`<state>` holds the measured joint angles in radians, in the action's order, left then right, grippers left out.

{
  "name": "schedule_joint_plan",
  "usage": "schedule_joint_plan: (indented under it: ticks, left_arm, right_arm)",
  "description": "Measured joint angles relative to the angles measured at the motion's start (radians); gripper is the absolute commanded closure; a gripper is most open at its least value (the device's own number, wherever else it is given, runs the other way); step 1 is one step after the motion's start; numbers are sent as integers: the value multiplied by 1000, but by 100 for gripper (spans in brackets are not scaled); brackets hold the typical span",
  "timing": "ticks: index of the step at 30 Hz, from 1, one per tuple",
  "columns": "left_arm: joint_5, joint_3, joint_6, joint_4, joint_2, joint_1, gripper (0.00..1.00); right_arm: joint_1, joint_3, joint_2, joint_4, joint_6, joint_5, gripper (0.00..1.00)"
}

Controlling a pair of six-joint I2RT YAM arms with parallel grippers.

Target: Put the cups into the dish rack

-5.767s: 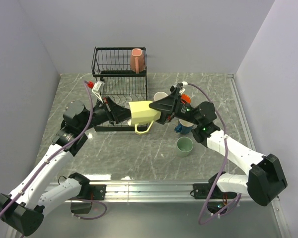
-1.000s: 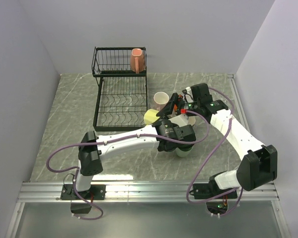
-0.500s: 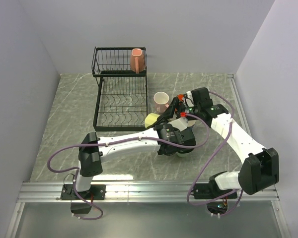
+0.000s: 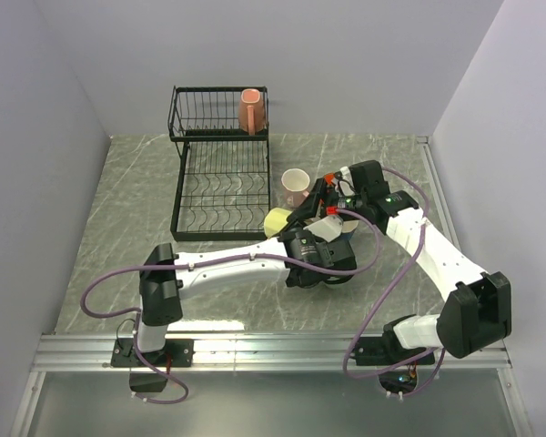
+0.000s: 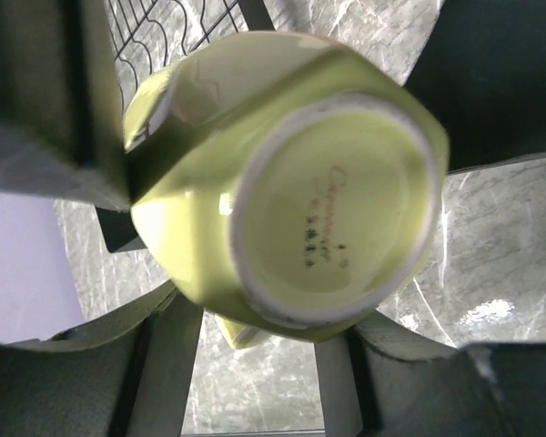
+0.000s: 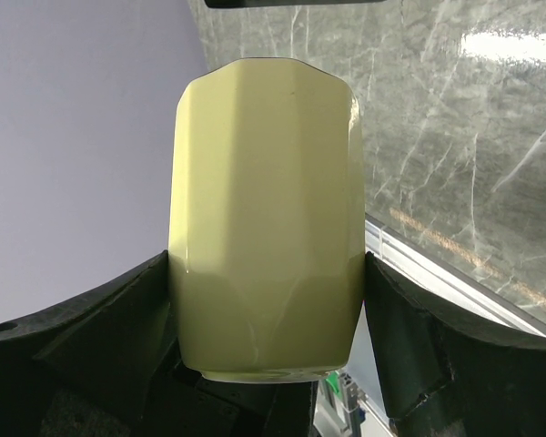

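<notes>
My right gripper [image 6: 266, 264] is shut on the sides of the pale yellow cup [image 6: 264, 209], holding it in the air just right of the dish rack [image 4: 220, 173]; from above the cup [image 4: 278, 220] shows by the rack's near right corner. In the left wrist view the cup's base [image 5: 332, 209] faces the camera. My left gripper [image 5: 264, 314] stands open below it, its handle hanging between the fingers [image 5: 164, 364]. One pink cup [image 4: 250, 109] sits in the upper basket. Another pink cup [image 4: 296, 185] stands on the table.
The left arm's wrist [image 4: 317, 257] lies across the middle of the table and hides most of what is under it. A blue cup [image 4: 348, 228] peeks out beside it. Grey walls close in the sides and back. A metal rail [image 4: 273, 346] runs along the near edge.
Over the last second the left wrist has shifted slightly toward the near edge. The right gripper and the yellow cup have dipped a little. The rack and pink cups have not moved.
</notes>
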<state>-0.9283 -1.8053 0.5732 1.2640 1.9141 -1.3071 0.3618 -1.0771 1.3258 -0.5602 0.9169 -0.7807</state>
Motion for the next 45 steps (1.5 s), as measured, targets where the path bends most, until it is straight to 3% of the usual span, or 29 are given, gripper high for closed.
schedule_joint_plan:
  ticks: [4, 17, 29, 37, 41, 45]
  left_arm:
    - [1, 22, 25, 10, -34, -2, 38]
    - [3, 102, 32, -41, -90, -1, 39]
    - [-11, 135, -51, -104, -93, -1, 47]
    - [0, 166, -167, -169, -127, 2, 43]
    - [3, 195, -237, -196, -153, 3, 53]
    - [19, 203, -287, -204, -170, 3, 76]
  right_arm:
    - [-6, -11, 0, -30, -20, -10, 100]
    - [-23, -31, 5, -81, -29, -27, 100]
    - [-29, -27, 5, -74, -13, -35, 100]
    - [-19, 4, 4, 9, 42, -102, 100]
    - [2, 7, 4, 61, 80, -115, 100]
    - [2, 39, -5, 108, 116, -114, 100]
